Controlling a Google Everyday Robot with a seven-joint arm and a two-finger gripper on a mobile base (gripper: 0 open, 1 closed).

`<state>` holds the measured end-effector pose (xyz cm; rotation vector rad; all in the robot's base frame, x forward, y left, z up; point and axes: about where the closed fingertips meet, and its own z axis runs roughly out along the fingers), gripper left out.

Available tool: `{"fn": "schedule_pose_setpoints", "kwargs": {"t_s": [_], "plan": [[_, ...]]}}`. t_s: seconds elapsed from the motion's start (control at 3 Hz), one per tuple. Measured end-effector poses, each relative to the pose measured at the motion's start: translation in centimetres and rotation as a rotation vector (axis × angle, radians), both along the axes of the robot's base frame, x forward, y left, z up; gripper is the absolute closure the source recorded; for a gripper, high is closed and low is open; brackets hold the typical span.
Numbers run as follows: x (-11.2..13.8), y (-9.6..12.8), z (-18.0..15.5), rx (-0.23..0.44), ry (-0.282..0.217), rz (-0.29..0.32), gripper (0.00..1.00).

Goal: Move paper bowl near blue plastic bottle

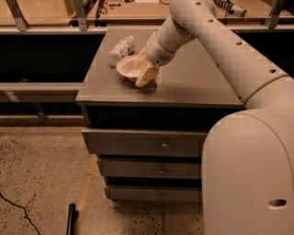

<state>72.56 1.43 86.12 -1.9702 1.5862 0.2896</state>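
Releases the paper bowl (pixel 127 66), interior bare, from the opening gripper at its right rim, on the grey cabinet top (pixel 193 87) just beside the toppled blue plastic bottle (pixel 121 47).

Floor (pixel 41 179): speckled terrazzo, tan and grey, with a thin dark cable (pixel 14 210) trailing at lower left.
Cabinet (pixel 156 156): grey, with an open slot under the top and three drawers with small round knobs.
Tabletop (pixel 197 85): flat, dark grey, matte.
Behind: a pale wooden surface (pixel 41 9) with metal legs, and a grey rail (pixel 41 87) on the left.
Light: warm and dim.
Hand (pixel 143 69): over the tabletop's rear left, letting go of the paper bowl (pixel 127 67).
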Motion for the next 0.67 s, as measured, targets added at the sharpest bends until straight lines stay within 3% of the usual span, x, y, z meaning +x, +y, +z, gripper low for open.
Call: {"fn": "schedule_pose_setpoints", "kwargs": {"t_s": [0.33,0.67], "plan": [[-1.0,-1.2,1.2,0.014,-0.001,-0.02,0.0],[-3.2,-4.9,4.5,0.08,-0.003,-0.078,0.0]]}}
